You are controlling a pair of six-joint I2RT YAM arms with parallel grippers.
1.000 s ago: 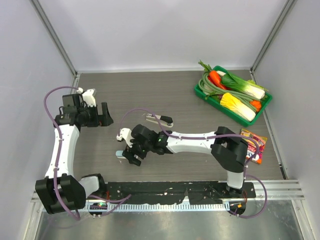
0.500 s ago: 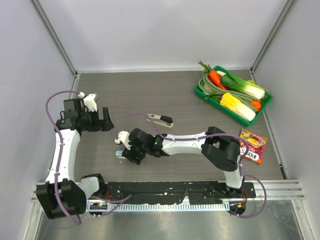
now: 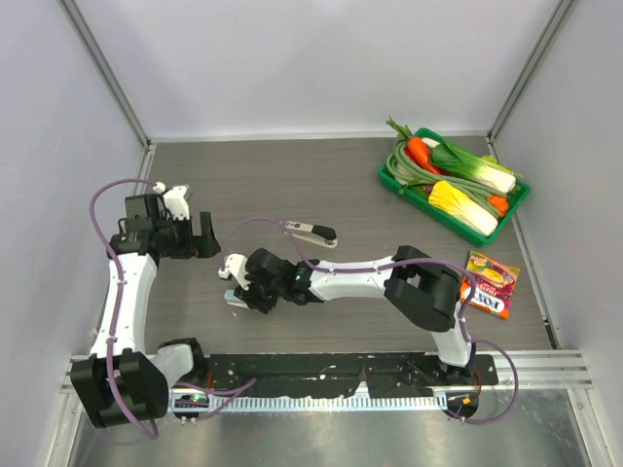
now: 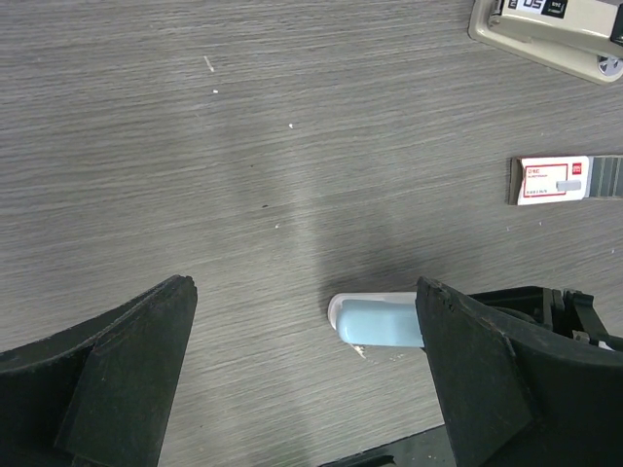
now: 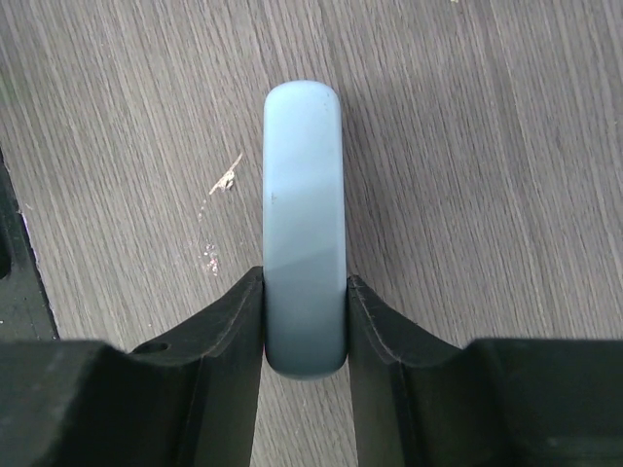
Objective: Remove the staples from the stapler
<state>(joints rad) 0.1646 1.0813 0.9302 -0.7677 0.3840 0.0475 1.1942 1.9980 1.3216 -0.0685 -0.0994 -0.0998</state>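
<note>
The stapler (image 5: 304,224), pale blue-grey and rounded at its far end, sits pinched between the two black fingers (image 5: 229,331) of the right arm (image 3: 360,277). The right jaws are closed narrowly on its near half, while its free end pokes out past the fingertips. It is low over the grey wood-grain surface (image 3: 292,185), but the pictures do not settle whether it touches. From above, the right arm stretches leftward across the near part of the surface, with the stapler (image 3: 232,299) showing as a small pale tip at its end, left of centre. The left arm (image 3: 122,282) stands along the left side. The left jaws are spread wide with nothing in them, and both dark fingers (image 4: 117,379) frame the surface below. In the left wrist view, the stapler (image 4: 380,319) lies just inside the right-hand finger. Farther off in that view are a small red-and-white box (image 4: 550,181) with a grey strip of staples (image 4: 608,177) at its end, and beyond them a grey, dark-tipped second stapler (image 4: 545,29). That second stapler (image 3: 311,232) lies near the middle of the surface. A green tray (image 3: 404,195) of vegetables is in the far right corner, and a bright snack packet (image 3: 492,284) lies at the right edge.
</note>
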